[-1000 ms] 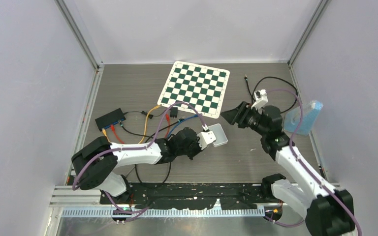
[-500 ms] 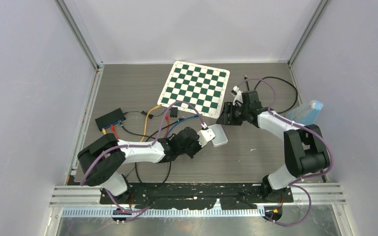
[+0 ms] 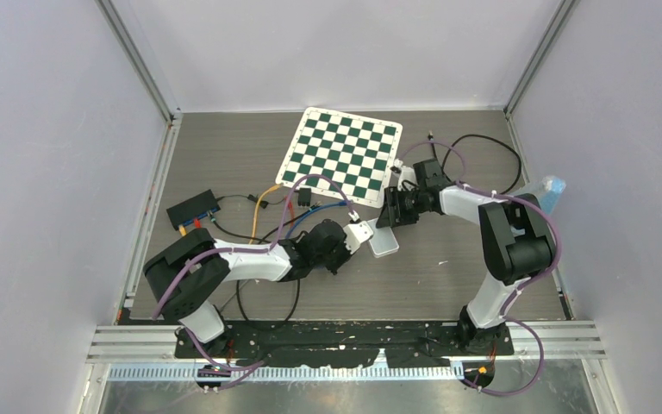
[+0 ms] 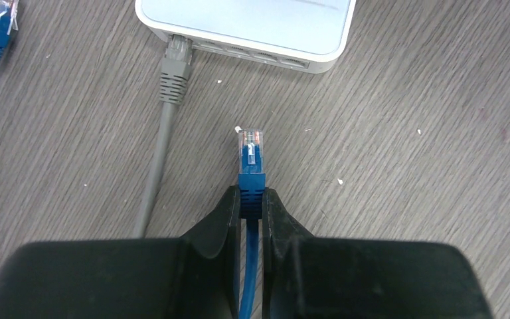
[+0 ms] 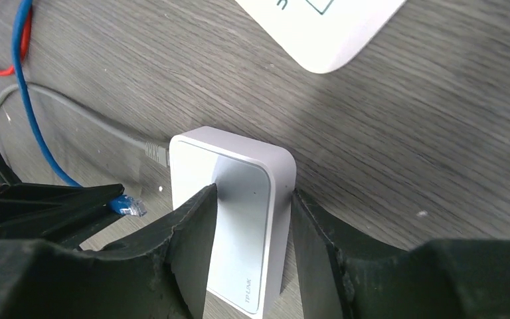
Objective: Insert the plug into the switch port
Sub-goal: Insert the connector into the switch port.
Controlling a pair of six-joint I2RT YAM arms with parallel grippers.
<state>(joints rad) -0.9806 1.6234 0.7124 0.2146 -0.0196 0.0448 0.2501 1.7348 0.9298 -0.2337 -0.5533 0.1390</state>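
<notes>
Around the switch, your clutter is all on one side. A grey cable is seated in the port at the left end of the switch's port face. A blue lead and a red lead trail off beyond that end, toward the black box well away from the switch. A corner of the chessboard lies near the switch's far side, apart from it.

A strip of bare table runs in front of the port face, right of the grey cable.

Your left gripper is clamped on the blue plug, pinching the boot behind the clear connector. The plug's tip points at the switch's port face, short of it and just right of the grey cable's port.

Your right gripper stands partly apart, one finger on each side of the switch. You cannot tell whether they press on it.
</notes>
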